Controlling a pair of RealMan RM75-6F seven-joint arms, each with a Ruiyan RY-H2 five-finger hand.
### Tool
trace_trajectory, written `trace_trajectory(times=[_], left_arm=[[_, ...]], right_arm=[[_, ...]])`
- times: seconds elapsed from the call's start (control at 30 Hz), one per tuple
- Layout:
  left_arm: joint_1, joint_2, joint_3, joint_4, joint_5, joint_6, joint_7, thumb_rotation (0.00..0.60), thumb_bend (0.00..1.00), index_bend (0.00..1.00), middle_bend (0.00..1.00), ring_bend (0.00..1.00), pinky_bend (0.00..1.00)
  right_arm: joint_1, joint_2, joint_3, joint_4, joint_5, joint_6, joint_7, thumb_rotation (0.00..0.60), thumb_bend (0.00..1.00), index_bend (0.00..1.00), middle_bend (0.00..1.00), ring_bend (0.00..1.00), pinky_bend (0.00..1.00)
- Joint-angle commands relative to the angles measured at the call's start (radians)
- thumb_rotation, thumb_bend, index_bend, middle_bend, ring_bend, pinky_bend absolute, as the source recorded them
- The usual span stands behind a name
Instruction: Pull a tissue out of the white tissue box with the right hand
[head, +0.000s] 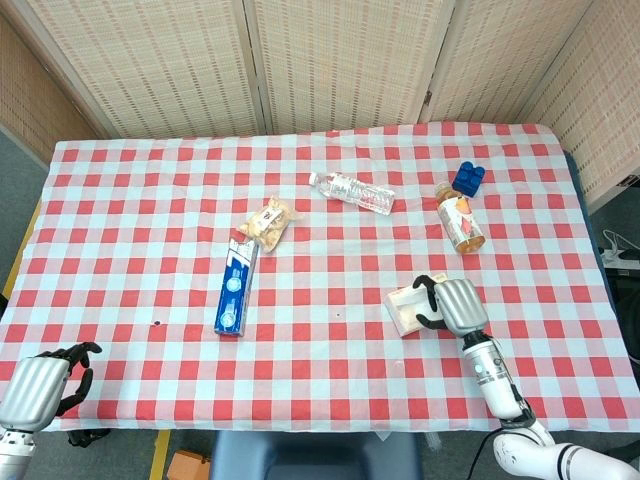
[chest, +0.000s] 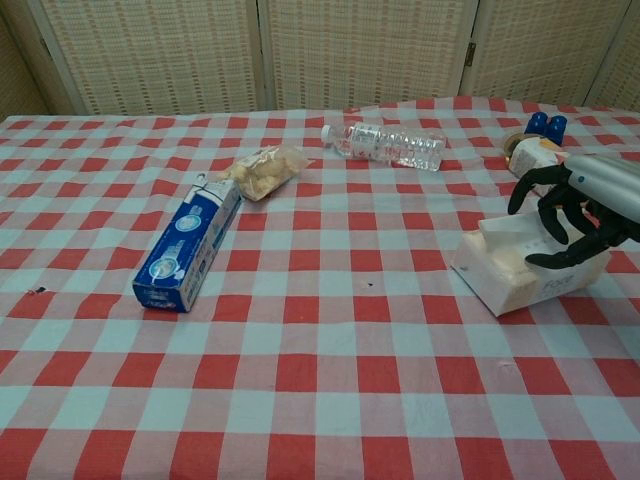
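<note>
The white tissue box (head: 404, 309) lies on the checked tablecloth at the front right, and its near end also shows in the chest view (chest: 505, 271). A tissue (chest: 506, 229) sticks up from its top, partly hidden by the fingers. My right hand (head: 454, 305) hovers over the right half of the box with fingers spread and curved. In the chest view this hand (chest: 580, 212) arches over the box top with its thumb down by the front side; I see no grip on the tissue. My left hand (head: 42, 383) hovers over the table's front left corner, holding nothing.
A blue toothpaste box (head: 236, 283) lies left of centre, with a snack bag (head: 268, 222) behind it. A water bottle (head: 352, 192) lies at mid-back. An orange jar (head: 460, 222) and blue blocks (head: 468, 178) lie behind the tissue box.
</note>
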Motion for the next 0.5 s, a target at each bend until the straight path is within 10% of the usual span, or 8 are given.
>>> trace_trajectory(times=[0.03, 0.5], left_arm=[[0.0, 0.0, 0.0, 0.0, 0.001, 0.001, -0.001, 0.6, 0.54, 0.38, 0.51, 0.57, 0.61], [0.0, 0.001, 0.0, -0.001, 0.002, 0.0, 0.001, 0.6, 0.54, 0.38, 0.51, 0.57, 0.61]], right_arm=[[0.008, -0.012, -0.007, 0.017, 0.004, -0.008, -0.002, 0.6, 0.34, 0.5, 0.74, 0.78, 1.0], [-0.013, 0.019, 0.002, -0.023, 0.019, 0.072, -0.04, 0.6, 0.69, 0.7, 0.74, 0.79, 1.0]])
